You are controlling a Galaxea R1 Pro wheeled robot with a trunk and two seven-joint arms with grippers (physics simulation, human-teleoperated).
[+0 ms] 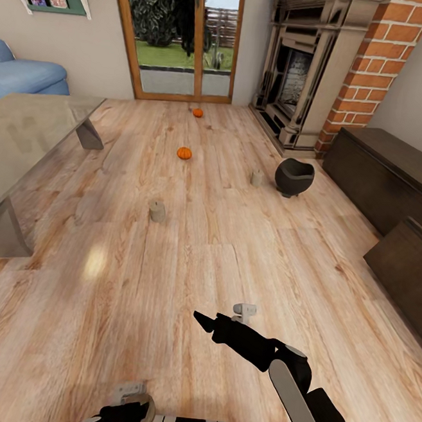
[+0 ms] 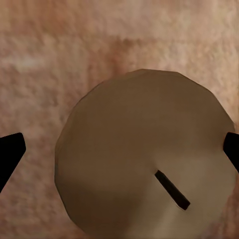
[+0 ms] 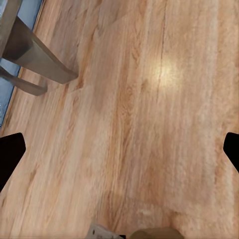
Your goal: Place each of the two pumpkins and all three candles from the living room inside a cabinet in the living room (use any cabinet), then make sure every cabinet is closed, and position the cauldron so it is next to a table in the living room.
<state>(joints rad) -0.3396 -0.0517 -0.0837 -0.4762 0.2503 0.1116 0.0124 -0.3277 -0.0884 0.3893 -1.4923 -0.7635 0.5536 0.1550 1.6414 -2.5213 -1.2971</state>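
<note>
On the living room floor, head view: two pumpkins and a candle sit well apart, another candle close beside the cauldron; cabinet along the right wall.
Left wrist view: left gripper straddles a third candle — jaws spread, looks like grab-in-progress.
Right wrist view: right gripper released, over bare floor.
Next: probably clamp the candle, then carry it over to the cabinet.

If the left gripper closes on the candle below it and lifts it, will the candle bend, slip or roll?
The candle looks like a short, solid cylinder, so it will probably stay stiff. Its side seems smooth and rounded, so the left gripper, whose dark fingertips stand wide on either side, may slip without a centred grip. If dropped on its side, it would likely roll on the wooden floor.
</note>
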